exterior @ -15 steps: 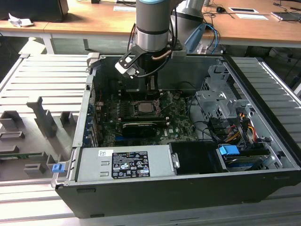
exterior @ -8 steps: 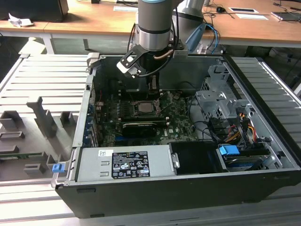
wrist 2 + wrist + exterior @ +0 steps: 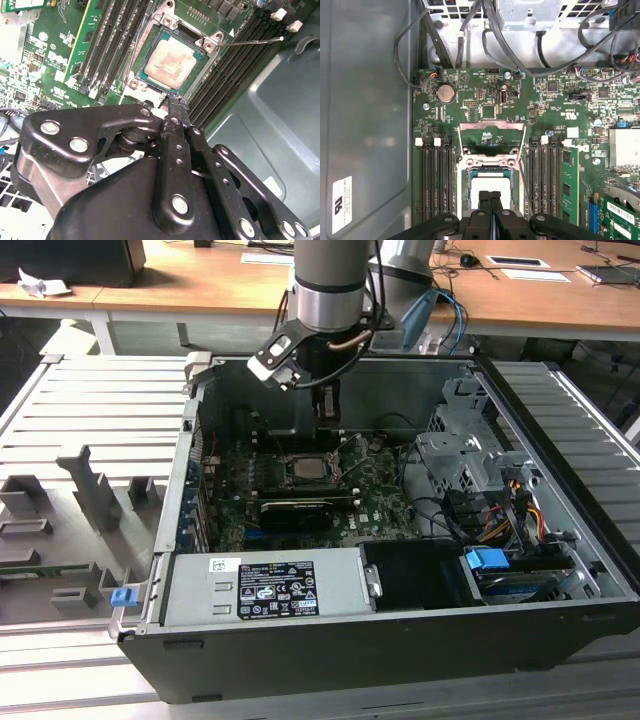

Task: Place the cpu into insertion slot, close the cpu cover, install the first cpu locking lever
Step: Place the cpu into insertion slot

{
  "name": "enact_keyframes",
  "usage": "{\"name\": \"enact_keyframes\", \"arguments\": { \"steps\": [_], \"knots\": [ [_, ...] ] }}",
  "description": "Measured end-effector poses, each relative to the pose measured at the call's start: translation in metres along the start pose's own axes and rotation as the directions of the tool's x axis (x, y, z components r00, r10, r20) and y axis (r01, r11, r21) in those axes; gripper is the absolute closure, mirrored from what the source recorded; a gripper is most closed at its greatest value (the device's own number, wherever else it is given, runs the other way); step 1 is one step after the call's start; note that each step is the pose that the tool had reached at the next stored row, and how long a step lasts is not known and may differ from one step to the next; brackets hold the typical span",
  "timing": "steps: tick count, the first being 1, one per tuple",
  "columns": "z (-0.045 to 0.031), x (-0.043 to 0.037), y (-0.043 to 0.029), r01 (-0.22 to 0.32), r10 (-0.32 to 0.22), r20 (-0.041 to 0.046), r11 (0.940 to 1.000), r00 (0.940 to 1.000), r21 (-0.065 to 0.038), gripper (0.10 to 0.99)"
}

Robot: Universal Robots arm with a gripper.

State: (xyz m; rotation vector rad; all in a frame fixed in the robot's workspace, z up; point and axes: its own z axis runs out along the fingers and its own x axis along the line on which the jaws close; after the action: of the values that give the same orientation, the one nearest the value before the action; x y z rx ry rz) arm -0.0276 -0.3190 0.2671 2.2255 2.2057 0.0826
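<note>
The cpu lies flat in the socket on the green motherboard, its silver-tan top facing up; it also appears as the cpu in the first wrist view and the cpu in the exterior view. The cpu cover is swung open, away from the socket, so its window shows the board. A thin locking lever sticks out sideways from the socket. My gripper hangs just above the socket's edge, its black fingers pressed together with nothing between them; it is also seen as the gripper and the gripper.
Black memory slots flank the socket on both sides. Cables run along the board's edge by the drive cage. The case wall stands close beside the socket. A power supply fills the near side of the case.
</note>
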Motion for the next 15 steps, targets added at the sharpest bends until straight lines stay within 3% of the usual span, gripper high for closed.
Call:
{"name": "enact_keyframes", "arguments": {
  "steps": [10, 15],
  "knots": [
    [-0.0009, 0.0001, 0.0108, 0.0, 0.0, -0.0001, 1.0, 1.0, 0.0, 0.98],
    [-0.0086, 0.0006, 0.0114, 0.0, 0.0, 0.0, 1.0, 1.0, 0.0, 0.98]
  ]
}}
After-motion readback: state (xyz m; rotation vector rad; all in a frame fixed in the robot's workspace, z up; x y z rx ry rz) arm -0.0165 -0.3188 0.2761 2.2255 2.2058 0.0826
